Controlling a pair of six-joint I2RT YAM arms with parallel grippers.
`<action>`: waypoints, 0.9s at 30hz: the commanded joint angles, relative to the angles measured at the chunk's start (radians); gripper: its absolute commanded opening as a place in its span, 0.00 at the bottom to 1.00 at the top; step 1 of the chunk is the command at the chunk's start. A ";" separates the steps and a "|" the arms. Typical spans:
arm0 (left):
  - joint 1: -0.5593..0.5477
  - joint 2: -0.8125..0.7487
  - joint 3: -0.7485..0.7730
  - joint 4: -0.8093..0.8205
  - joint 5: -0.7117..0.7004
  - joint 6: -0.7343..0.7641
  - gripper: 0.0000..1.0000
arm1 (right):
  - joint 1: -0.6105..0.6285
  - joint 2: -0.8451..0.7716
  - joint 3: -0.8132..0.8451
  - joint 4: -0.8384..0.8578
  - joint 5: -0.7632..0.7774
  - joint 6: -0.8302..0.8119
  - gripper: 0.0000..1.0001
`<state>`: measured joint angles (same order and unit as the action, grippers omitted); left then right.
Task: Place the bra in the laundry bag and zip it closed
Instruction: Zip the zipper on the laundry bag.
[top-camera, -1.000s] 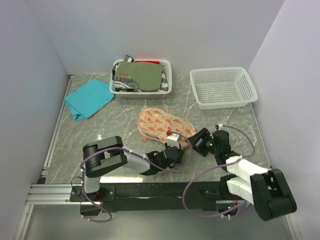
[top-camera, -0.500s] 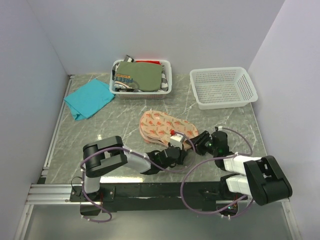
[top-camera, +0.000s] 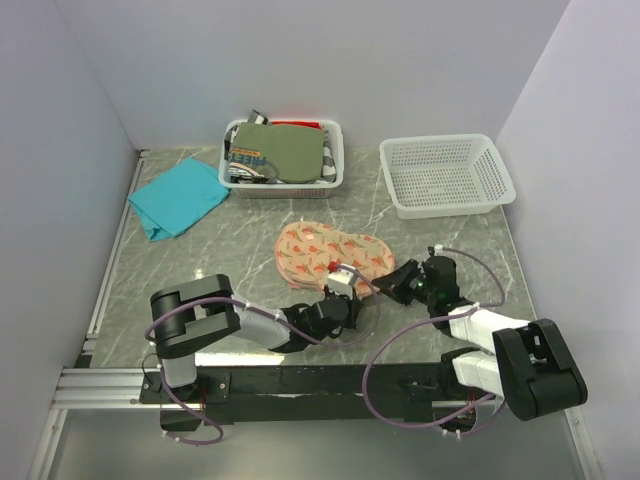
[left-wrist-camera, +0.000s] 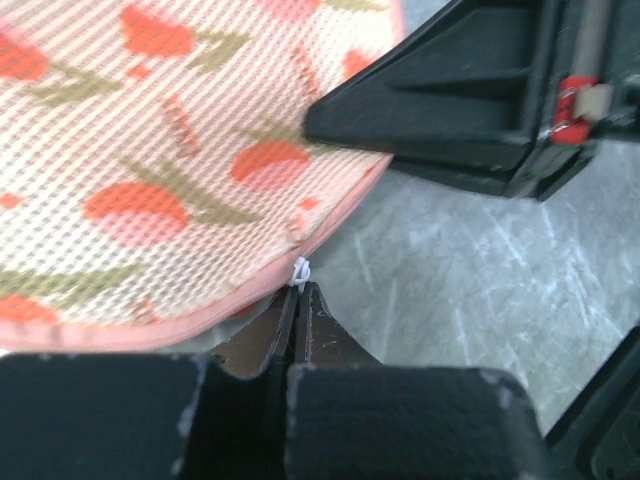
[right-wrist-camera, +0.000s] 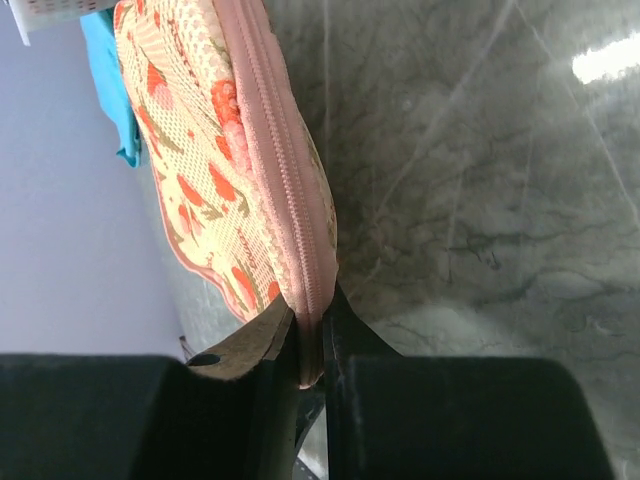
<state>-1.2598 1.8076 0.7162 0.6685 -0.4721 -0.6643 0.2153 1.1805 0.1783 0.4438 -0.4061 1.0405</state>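
I see the laundry bag (top-camera: 325, 252) lying mid-table, its long axis running back-left to near-right. My left gripper (left-wrist-camera: 300, 300), arm stretched low along the table, is pinched fully closed against a small white tab (left-wrist-camera: 300, 268) on the bag's rim, while my right gripper (right-wrist-camera: 312, 335) reaches in low and clamps the zippered edge. Grey marbled table (top-camera: 200, 270), pale lilac walls (top-camera: 400, 70).

Grey marble table (top-camera: 230, 255) carries laundry bag (top-camera: 328, 250); teal cloth (top-camera: 180, 197); filled basket (top-camera: 280, 186); empty basket (top-camera: 447, 177).
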 joint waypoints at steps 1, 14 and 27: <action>0.019 -0.039 -0.055 -0.070 -0.089 0.028 0.01 | -0.034 -0.047 0.069 -0.082 0.066 -0.091 0.13; 0.083 -0.094 -0.176 -0.107 -0.154 -0.044 0.01 | -0.051 -0.027 0.133 -0.174 0.087 -0.172 0.13; 0.106 -0.110 -0.190 -0.048 -0.050 -0.064 0.01 | -0.059 0.125 0.217 -0.101 -0.025 -0.192 0.41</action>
<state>-1.1778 1.6997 0.5472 0.6849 -0.5056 -0.7452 0.1989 1.2533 0.3344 0.2577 -0.4454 0.8867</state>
